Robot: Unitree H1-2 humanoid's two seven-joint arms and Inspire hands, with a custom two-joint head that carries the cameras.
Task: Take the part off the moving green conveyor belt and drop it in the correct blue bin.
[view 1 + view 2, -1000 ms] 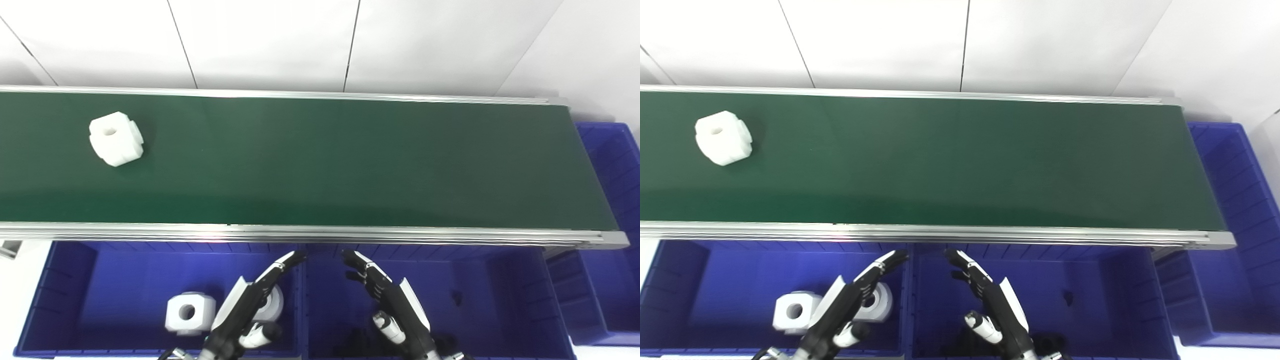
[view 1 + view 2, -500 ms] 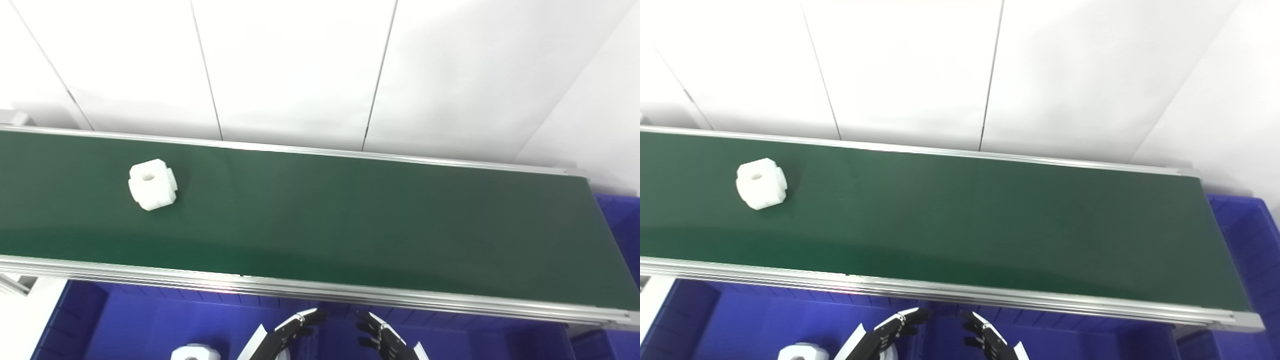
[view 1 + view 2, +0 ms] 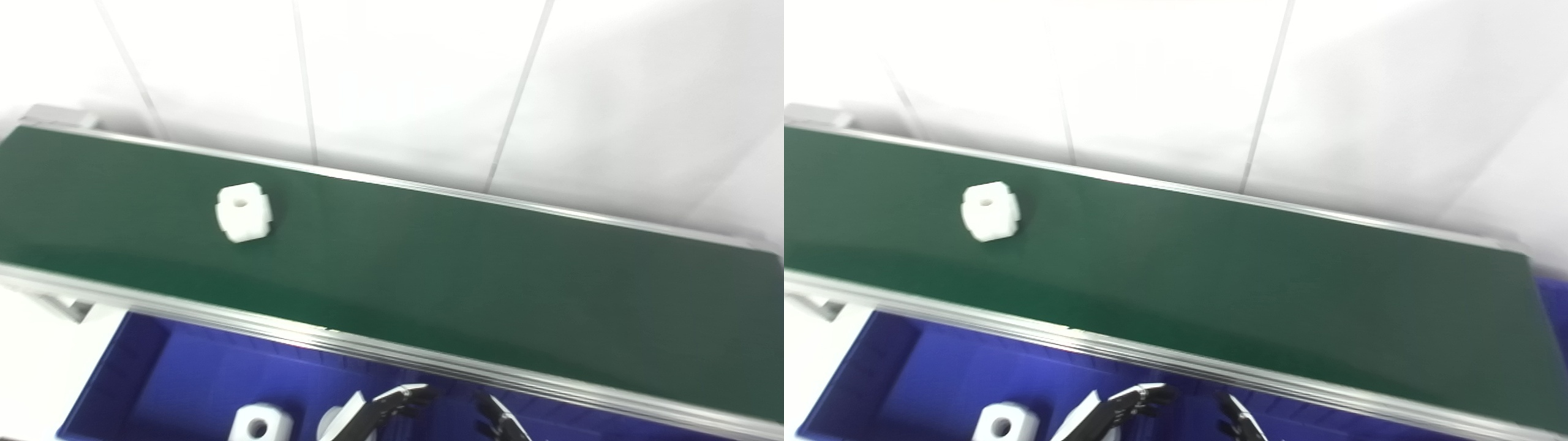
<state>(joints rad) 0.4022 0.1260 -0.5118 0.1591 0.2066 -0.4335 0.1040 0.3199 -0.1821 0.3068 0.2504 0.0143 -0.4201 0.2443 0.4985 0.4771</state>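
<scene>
Part (image 3: 244,212), white, blocky, with a centre hole, lies flat on the green conveyor belt (image 3: 465,275), toward the belt's left portion and nearer its far rail than its near rail. Nothing touches it.

Left eye view: below the belt's near rail sits a blue bin (image 3: 184,380). Inside it, a second white part (image 3: 262,422) of matching shape rests near the picture's bottom edge, and a sliver of another white piece shows just beside the left hand (image 3: 383,411). That hand enters from the bottom edge, below the belt, its fingers (image 3: 411,393) extended and slightly curled, apart, holding nothing. Only the fingertips of the right hand (image 3: 499,419) are visible beside it, spread and empty as far as can be seen. Both hands are well apart from the part on the belt.

Right eye view: the same layout. The part sits on the belt's left portion; the bin lies below the near rail with the matching part inside; both hands show only at the bottom edge, fingers apart, nothing held.

Assessment: the pick is not yet begun. Reach, grasp, lift and drop all remain. The matching parts in the bin suggest it is the likely destination.
</scene>
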